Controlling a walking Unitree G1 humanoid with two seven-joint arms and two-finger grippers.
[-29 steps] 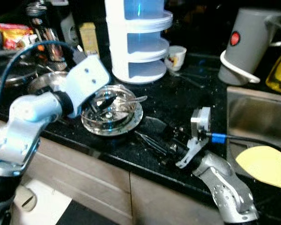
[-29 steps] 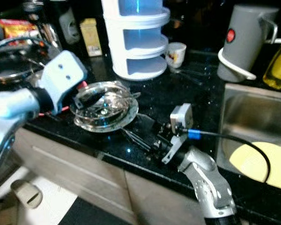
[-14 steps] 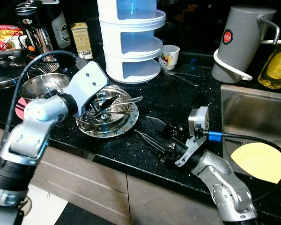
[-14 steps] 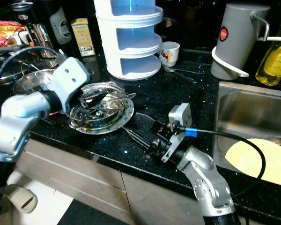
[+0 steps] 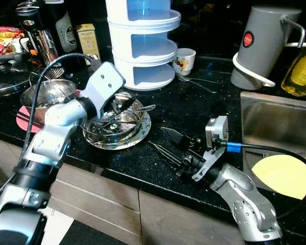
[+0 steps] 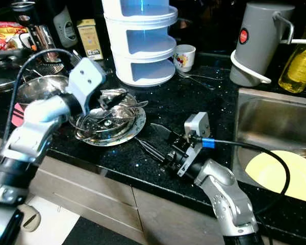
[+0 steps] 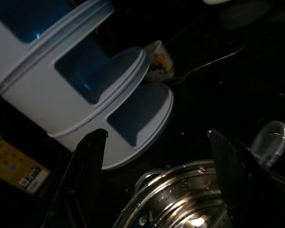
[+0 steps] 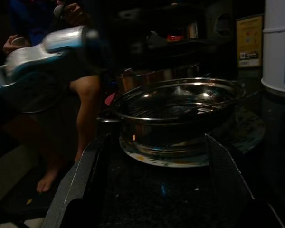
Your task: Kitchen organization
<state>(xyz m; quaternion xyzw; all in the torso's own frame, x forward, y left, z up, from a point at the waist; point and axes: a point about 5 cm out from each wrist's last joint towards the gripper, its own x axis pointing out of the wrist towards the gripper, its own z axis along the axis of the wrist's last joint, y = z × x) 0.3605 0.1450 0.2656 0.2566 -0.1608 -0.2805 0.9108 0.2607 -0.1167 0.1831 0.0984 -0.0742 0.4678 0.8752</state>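
Left gripper (image 5: 123, 103) moved over bowl (image 5: 115, 121), fingers apart | right gripper (image 5: 169, 144) apart on desk (image 5: 194, 104) | organizing barely begun

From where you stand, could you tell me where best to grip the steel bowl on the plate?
Probably by the steel bowl's rim, on the side nearest the counter edge, coming from above. The rim stands proud of the plate; cutlery leans over the far side, and the left hand, open, hovers there.

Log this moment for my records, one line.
left end effector: open, over bowl | right end effector: open, on counter
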